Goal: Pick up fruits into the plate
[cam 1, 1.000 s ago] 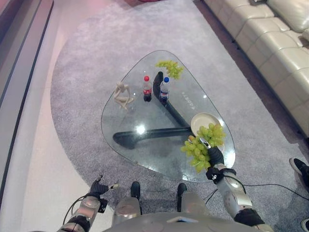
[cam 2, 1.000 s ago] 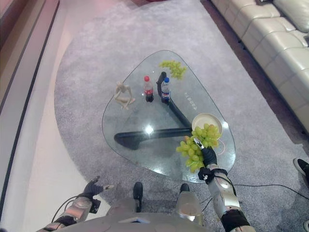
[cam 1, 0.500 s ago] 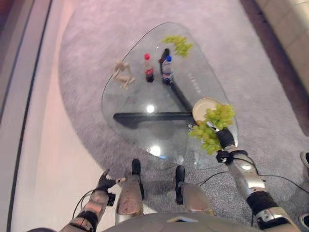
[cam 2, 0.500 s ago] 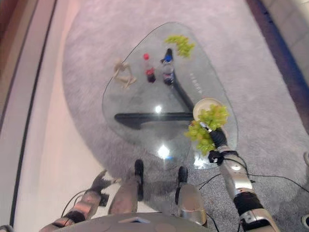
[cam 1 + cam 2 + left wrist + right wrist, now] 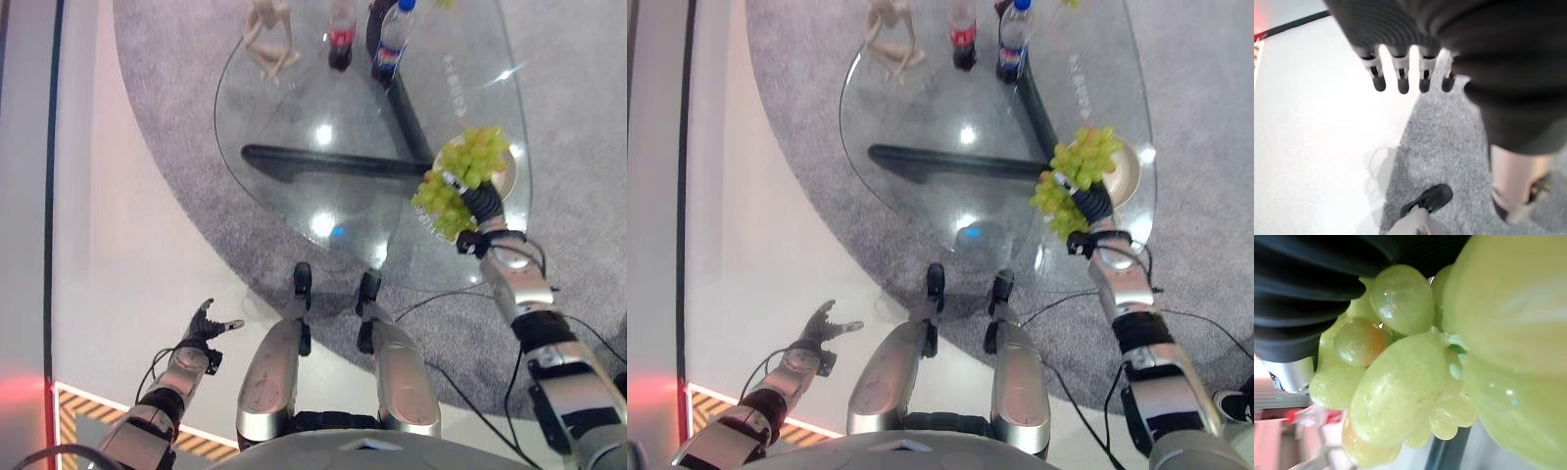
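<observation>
The right hand [image 5: 482, 208] is wrapped around a bunch of green grapes [image 5: 460, 176] at the right of the frame. The bunch lies slanted over the plate [image 5: 1125, 172] on the glass table [image 5: 294, 117]. The left hand [image 5: 201, 326], lower left, has straight, spread fingers.

- Plate [image 5: 1127, 174] lies on the table's [image 5: 294, 108] right edge, grapes [image 5: 460, 176] over it.
- Two bottles [image 5: 340, 34] stand at the far middle, a figurine [image 5: 267, 34] to their left.
</observation>
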Available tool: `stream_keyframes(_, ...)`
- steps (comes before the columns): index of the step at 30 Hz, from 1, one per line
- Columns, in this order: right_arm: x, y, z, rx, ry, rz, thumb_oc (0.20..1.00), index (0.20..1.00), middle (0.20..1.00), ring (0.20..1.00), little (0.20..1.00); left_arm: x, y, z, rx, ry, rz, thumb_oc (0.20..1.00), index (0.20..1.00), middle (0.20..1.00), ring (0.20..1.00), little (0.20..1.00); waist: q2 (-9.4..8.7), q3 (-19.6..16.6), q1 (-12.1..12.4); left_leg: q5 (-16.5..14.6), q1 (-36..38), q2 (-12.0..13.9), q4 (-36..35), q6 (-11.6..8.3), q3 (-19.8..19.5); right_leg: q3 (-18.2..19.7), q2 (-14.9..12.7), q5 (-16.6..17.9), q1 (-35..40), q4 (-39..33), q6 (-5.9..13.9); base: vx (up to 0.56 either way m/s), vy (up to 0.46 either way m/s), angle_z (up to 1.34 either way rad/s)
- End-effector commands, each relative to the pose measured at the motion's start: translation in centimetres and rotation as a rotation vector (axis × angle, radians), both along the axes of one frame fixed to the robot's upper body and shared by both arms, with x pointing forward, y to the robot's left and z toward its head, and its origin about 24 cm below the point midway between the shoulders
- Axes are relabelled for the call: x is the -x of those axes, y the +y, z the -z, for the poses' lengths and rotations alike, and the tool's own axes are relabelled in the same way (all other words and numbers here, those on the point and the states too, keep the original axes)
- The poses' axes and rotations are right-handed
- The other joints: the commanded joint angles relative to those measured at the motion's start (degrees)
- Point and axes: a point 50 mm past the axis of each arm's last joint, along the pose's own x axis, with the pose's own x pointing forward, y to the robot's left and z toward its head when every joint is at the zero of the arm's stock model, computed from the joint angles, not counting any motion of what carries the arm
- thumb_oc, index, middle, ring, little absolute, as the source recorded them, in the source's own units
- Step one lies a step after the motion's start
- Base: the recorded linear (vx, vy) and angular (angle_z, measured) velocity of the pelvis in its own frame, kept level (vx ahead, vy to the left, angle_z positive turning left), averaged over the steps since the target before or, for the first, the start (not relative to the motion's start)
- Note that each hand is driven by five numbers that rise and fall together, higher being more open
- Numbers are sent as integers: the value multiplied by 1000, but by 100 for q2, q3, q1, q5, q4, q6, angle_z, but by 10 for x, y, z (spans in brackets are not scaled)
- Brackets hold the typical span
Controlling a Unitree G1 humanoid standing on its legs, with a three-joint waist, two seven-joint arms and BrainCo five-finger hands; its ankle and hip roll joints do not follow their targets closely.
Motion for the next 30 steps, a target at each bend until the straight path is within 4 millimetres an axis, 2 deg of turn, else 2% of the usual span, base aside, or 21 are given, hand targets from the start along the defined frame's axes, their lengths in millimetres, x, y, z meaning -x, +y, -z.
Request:
stream_keyframes(1,-2,-20,-58,163,-131,80,200,200,200,200,200,6,-7,3,22,-15,6,1000,1000,1000,1000,1000,154,-168,14,-605,-285,40,535,-124,-66,91,-24,-180,-495,541,267,0,0,0)
stream_keyframes(3,-7,-26,-75,229,-135,132,200,200,200,200,200,4,-7,1,32,-30,0,1000,1000,1000,1000,1000,243,-168,58,-591,-591,17,614,-120,-57,115,-40,-207,-842,693,275,-17,-29,-9)
stream_keyframes(9,-12,-46,-111,328,-134,296,200,200,200,200,200,0,-10,-4,38,-71,-7,1000,1000,1000,1000,1000,436,-168,156,-628,-1246,-32,927,-120,-17,143,-131,-313,-1561,1060,268,0,-20,-3)
stream_keyframes(16,-10,-65,-140,358,-126,470,200,200,200,200,200,-6,-14,-11,57,-113,0,1000,1000,1000,1000,1000,643,-168,188,-589,-1750,-24,1101,-146,55,216,-189,-378,-2103,1290,257,-6,-9,-1)
stream_keyframes(24,-8,-71,-159,464,-77,593,200,200,200,200,200,-10,-18,-19,61,-155,27,1000,1000,1000,1000,1000,808,-168,199,-594,-2139,-5,1254,-155,128,273,-186,-421,-2518,1453,240,-17,-33,-1)
stream_keyframes(30,-5,-82,-157,454,-40,701,200,200,200,200,200,-11,-18,-22,58,-178,39,1000,1000,1000,1000,1000,935,-168,181,-648,-2242,-25,1349,-124,173,357,-152,-482,-2668,1575,192,-6,-9,-3)
